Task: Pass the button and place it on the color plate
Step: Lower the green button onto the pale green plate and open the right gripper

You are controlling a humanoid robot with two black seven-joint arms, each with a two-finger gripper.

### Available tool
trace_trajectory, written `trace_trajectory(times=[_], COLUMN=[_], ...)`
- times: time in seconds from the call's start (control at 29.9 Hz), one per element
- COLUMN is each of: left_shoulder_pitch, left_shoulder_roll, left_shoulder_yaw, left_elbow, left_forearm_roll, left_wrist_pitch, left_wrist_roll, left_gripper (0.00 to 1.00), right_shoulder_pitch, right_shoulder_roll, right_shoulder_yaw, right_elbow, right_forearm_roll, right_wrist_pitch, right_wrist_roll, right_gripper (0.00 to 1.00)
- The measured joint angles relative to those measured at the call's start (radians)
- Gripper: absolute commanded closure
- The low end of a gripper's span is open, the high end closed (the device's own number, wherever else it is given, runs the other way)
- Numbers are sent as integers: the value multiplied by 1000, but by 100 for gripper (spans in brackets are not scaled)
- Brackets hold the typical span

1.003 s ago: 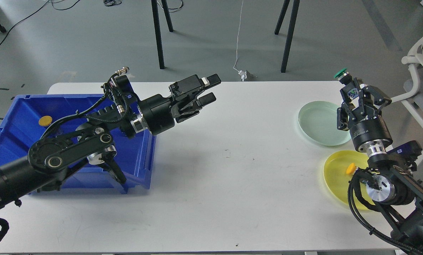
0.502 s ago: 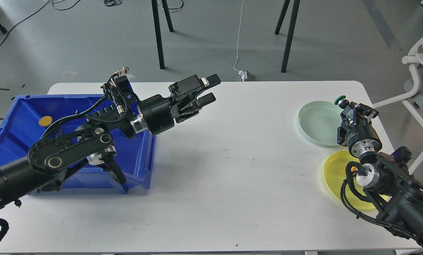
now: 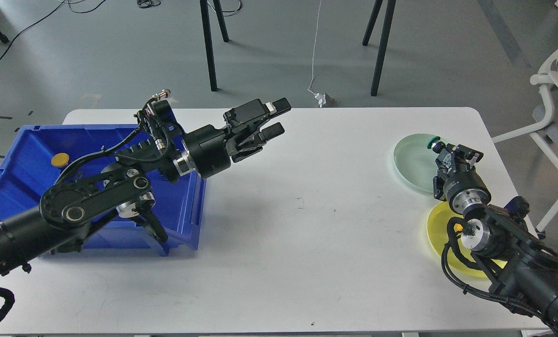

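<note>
Head view shows the right gripper [image 3: 440,149] with its jaws closed on the green button [image 3: 432,141], held at the green plate's [image 3: 412,161] right rim, release not yet made. Left gripper [image 3: 273,118] hangs above the desk [image 3: 297,234], jaws apart and empty. One yellow button [image 3: 458,227] lies on the yellow plate [image 3: 435,229]; another [image 3: 59,160] waits in the blue bin [image 3: 17,154].

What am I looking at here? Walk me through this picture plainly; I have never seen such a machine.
This single view comes from the robot's own head, looking down at a white table. Two black arms reach in.

The left gripper hangs open, holding nothing, beside a blue bin containing a yellow button.

The right gripper grips a green button over the pale green plate. Nearer lies a yellow plate, partly hidden by the arm.
</note>
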Motion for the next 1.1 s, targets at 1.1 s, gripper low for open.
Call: trace_trajectory(times=[1.1], left_shoulder_pitch=[-1], left_shoulder_roll=[-2], left_shoulder_yaw=[-6], left_elbow=[0], left_forearm_roll=[-1], left_wrist_pitch=[0], left_wrist_roll=[0], left_gripper=[12], right_shoulder_pitch=[-3], right_shoulder_roll=[7], right_shoulder_yaw=[3], right_elbow=[68], right_forearm_roll=[2], right_wrist_pitch=[1], right_wrist_roll=[6], right_gripper=[28])
